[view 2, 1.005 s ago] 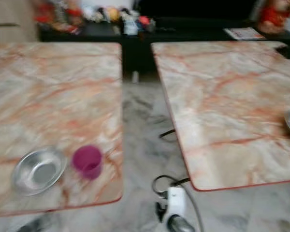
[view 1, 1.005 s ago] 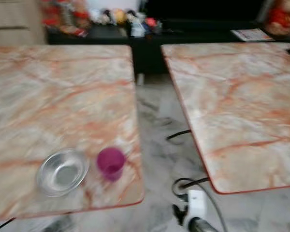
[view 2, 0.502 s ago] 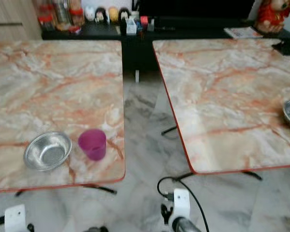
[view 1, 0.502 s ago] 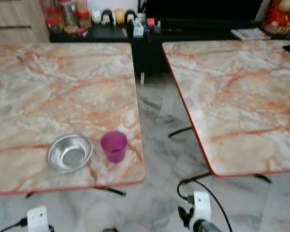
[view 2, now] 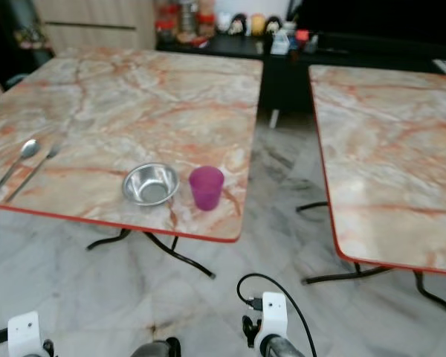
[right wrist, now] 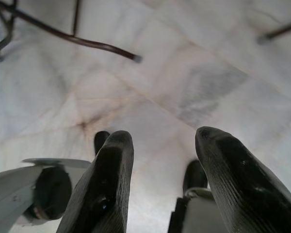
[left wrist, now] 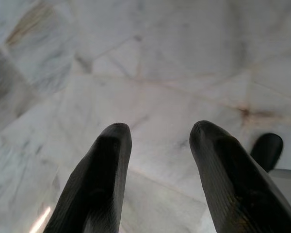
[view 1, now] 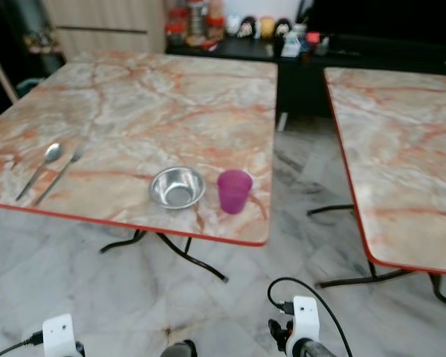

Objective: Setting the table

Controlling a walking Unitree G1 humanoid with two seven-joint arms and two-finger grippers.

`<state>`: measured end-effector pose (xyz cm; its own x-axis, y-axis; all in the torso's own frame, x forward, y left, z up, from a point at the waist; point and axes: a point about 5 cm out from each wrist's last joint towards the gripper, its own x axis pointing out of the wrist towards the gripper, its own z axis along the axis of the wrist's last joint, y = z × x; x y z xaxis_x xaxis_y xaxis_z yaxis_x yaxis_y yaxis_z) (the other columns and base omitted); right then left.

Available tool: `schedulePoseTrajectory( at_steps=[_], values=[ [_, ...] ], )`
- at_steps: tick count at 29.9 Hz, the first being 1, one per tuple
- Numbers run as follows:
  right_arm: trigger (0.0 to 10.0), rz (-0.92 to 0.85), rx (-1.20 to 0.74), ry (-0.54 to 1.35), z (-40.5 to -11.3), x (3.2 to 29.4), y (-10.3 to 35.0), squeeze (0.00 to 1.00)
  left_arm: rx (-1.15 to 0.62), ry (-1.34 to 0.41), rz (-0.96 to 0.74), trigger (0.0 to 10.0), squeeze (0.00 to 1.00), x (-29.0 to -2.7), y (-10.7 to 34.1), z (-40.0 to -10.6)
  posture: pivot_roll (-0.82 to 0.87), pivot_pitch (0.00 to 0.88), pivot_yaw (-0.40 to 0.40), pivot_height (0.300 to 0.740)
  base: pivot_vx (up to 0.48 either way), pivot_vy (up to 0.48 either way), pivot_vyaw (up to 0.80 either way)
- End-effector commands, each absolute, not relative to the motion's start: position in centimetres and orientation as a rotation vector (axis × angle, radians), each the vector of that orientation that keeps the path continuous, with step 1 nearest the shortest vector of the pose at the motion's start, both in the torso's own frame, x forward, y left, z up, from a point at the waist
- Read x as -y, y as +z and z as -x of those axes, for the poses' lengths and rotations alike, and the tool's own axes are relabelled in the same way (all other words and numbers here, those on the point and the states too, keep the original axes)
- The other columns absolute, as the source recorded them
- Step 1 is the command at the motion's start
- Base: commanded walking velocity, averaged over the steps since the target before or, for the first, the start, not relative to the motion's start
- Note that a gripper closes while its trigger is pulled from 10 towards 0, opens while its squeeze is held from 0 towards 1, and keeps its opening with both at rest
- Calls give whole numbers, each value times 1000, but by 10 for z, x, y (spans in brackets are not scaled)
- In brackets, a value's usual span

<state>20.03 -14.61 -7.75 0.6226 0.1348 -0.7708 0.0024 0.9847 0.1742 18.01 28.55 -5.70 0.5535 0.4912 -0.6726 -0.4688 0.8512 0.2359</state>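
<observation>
- Now, both arms hang low over the floor (left wrist: 150, 58); the left gripper (left wrist: 157, 170) and right gripper (right wrist: 160, 179) each have fingers spread, holding nothing.
- On the near table (view 1: 156, 104), the bowl (view 1: 177, 187) sits just beside the cup (view 1: 234, 190); spoon (view 1: 41, 166) and fork (view 1: 58, 175) lie near its left edge.
- Best to step close and square up before raising an arm.

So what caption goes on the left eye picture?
Metal bowl beside a purple cup on a marble table.

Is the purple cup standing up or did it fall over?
Standing up. The purple plastic cup sits upright on the marble table, open mouth facing up, just beside the round silver metal bowl. Whether anything is inside cannot be told.
</observation>
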Motion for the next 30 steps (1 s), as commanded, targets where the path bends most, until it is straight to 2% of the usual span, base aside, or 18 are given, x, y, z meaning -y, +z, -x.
schedulePoseTrajectory(
  at_steps=[1, 12, 17, 30],
  values=[
    [10000, -163, -907, 63, -197, 149, -79, 0, -822, 556, -16, 10000, 0, -283, -61, -176, 123, 128, -14, 731, 0, 0, 0],
    [10000, -169, -901, 45, -197, 150, -79, 0, -801, 486, -9, 10000, 0, -273, -60, -185, 118, 126, -8, 731, 0, 0, 0],
    [10000, -172, -901, 40, -197, 150, -79, 0, -794, 474, -16, 10000, 0, -273, -59, -187, 116, 122, -1, 731, 289, 0, 0],
    [10000, -165, -902, 32, -196, 152, -80, 0, -739, 399, 27, 10000, 0, -262, -55, -199, 110, 99, 1, 731, 0, 0, 0]
  ],
)
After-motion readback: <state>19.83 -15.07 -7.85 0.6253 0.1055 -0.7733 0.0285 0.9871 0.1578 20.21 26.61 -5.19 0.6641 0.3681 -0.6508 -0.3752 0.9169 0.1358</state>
